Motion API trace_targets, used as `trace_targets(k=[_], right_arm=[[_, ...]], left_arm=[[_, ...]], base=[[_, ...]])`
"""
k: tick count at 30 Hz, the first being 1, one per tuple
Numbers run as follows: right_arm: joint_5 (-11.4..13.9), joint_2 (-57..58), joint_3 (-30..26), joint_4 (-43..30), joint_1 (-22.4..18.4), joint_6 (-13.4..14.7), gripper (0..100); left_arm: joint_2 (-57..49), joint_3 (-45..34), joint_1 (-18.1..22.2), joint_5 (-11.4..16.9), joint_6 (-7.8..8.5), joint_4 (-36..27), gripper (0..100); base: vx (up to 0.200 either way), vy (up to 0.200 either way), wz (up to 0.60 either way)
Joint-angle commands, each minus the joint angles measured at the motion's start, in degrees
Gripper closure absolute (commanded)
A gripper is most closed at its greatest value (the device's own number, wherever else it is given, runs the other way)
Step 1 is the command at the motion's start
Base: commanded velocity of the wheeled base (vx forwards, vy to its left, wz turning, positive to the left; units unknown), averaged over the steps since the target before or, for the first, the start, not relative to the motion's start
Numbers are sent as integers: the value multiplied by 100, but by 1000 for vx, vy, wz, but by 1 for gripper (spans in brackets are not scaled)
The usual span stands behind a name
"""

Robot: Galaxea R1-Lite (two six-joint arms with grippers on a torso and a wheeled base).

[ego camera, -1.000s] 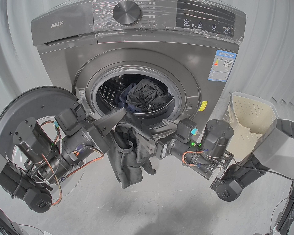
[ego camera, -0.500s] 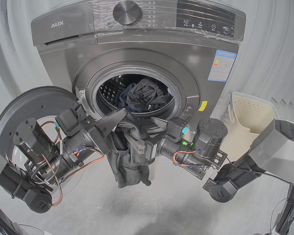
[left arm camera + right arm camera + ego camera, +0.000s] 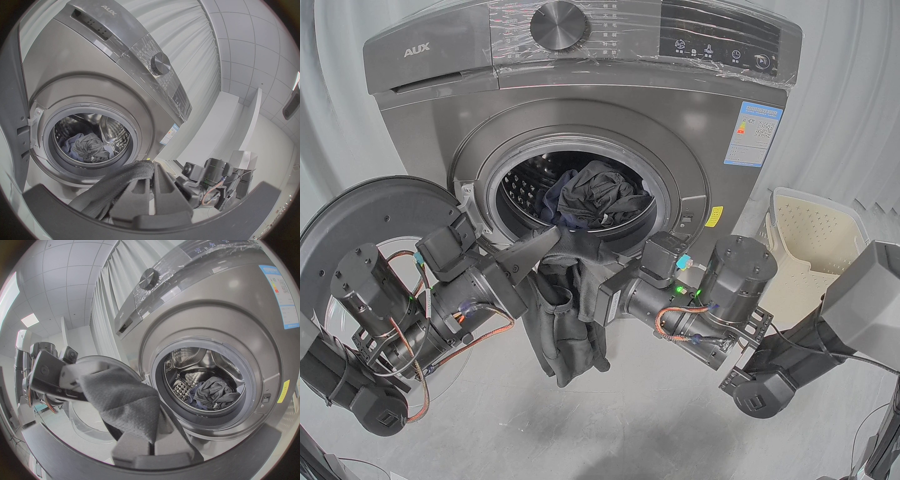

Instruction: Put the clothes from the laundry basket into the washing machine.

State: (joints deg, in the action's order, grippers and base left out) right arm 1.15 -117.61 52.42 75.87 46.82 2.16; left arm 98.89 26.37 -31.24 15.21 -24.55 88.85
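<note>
One dark garment (image 3: pixel 565 312) hangs between the two arms, just in front of the washing machine (image 3: pixel 581 106) and below the lower lip of its round opening (image 3: pixel 519 187). Its top edge is bunched and stretched crosswise between the grippers. The bulk trails straight down toward the floor (image 3: pixel 625 425), so the long axis is vertical. The left gripper (image 3: pixel 152 171) has its fingers pinched on the upper fold. The right gripper (image 3: pixel 153 440) is likewise clamped on cloth that drapes over it. The opening lies up and ahead of both, and the left gripper looks the nearer, its tips almost at the rubber seal. Inside the opening lies a heap of dark clothes (image 3: pixel 600 194). The door (image 3: pixel 369 212) stands swung wide on the robot's left, and the cream laundry basket (image 3: pixel 812 231) sits on the right. By my judgement, the hanging tail must be lifted over the lip.
</note>
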Motion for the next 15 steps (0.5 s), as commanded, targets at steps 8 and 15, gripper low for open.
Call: trace_targets(k=[8, 15], right_arm=[[-44, 749, -513, -2, 187, 30, 100], [-62, 1197, -636, -73, 99, 48, 100]], left_arm=[[78, -26, 31, 34, -32, -8, 0], [359, -9, 83, -18, 21, -8, 0]], base=[[0, 0, 0], [0, 0, 0]])
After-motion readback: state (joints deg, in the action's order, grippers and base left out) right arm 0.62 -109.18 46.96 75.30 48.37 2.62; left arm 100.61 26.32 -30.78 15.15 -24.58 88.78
